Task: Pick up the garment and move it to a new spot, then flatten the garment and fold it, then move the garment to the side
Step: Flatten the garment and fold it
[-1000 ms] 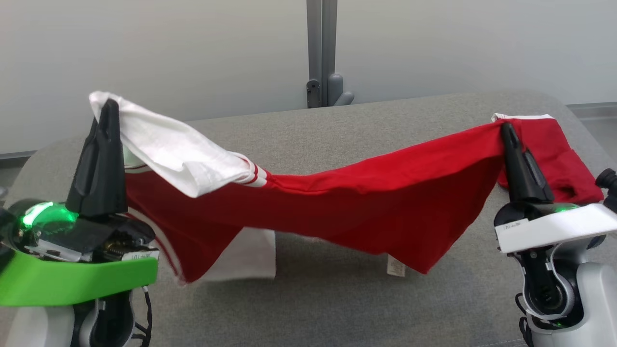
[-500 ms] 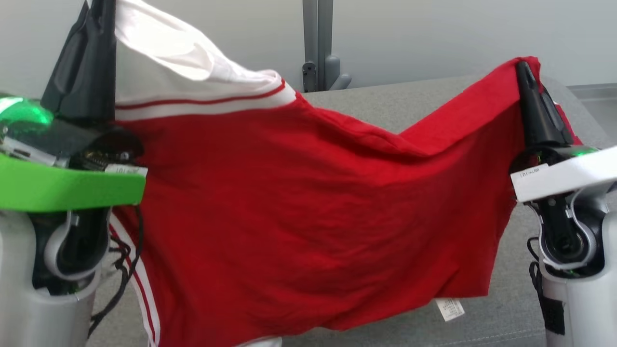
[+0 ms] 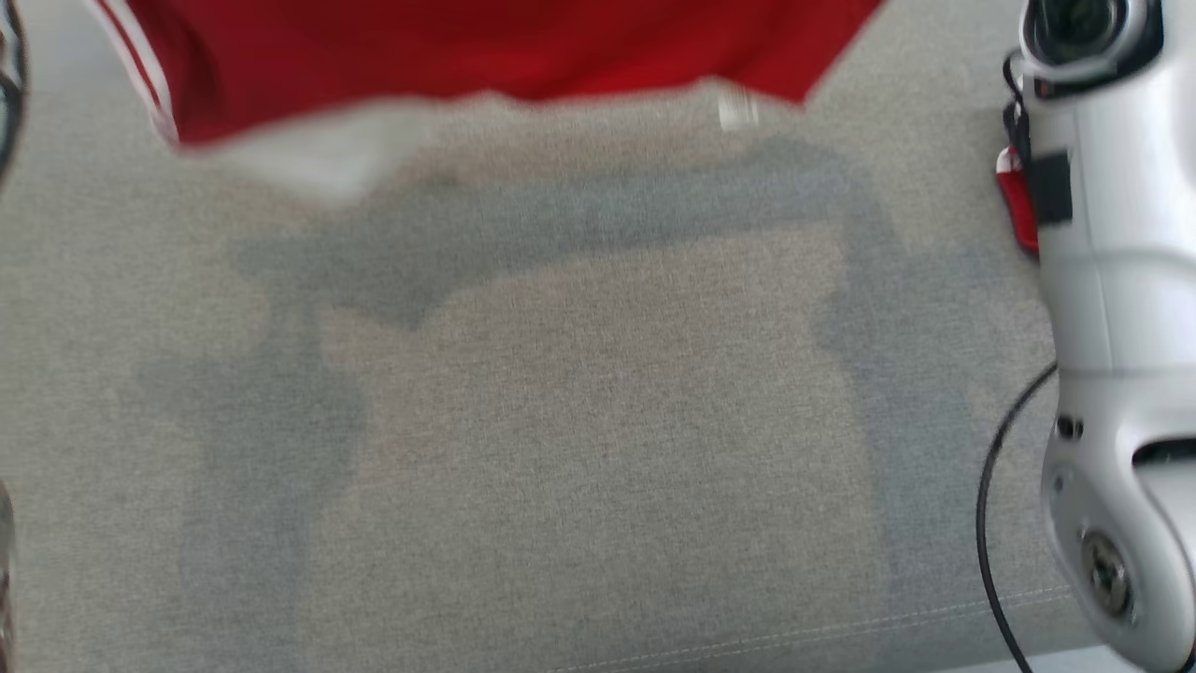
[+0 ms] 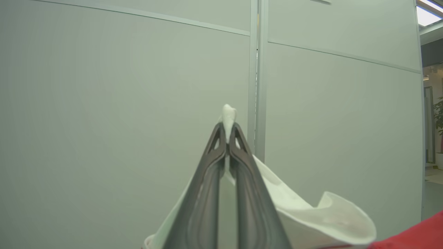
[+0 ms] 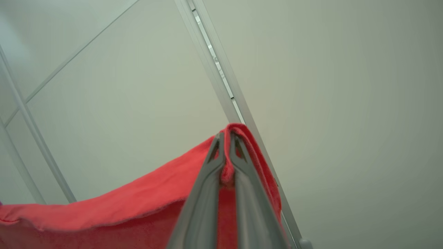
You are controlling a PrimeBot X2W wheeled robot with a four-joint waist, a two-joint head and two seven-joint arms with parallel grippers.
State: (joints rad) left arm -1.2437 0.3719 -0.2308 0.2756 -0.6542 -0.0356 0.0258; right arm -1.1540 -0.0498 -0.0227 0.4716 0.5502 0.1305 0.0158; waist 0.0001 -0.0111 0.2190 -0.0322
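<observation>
The garment (image 3: 486, 47) is a red shirt with white sleeves and white stripes, hanging in the air above the grey cushioned surface (image 3: 579, 421); its blurred lower hem runs along the top of the head view. My left gripper (image 4: 227, 129) is shut on a white part of the garment (image 4: 311, 218), fingers pointing up at a wall panel. My right gripper (image 5: 226, 138) is shut on a red edge of the garment (image 5: 104, 214). The pale right forearm (image 3: 1112, 327) fills the right edge of the head view.
The garment's shadow lies across the grey surface below it. A black cable (image 3: 995, 523) runs beside the right arm. Pale wall panels with a metal post (image 4: 258, 69) stand behind the raised grippers. The surface's front seam (image 3: 841, 626) runs along the bottom.
Both grippers have lifted the garment well up off the surface, out of the top of the head view. Its hem hangs free now.
</observation>
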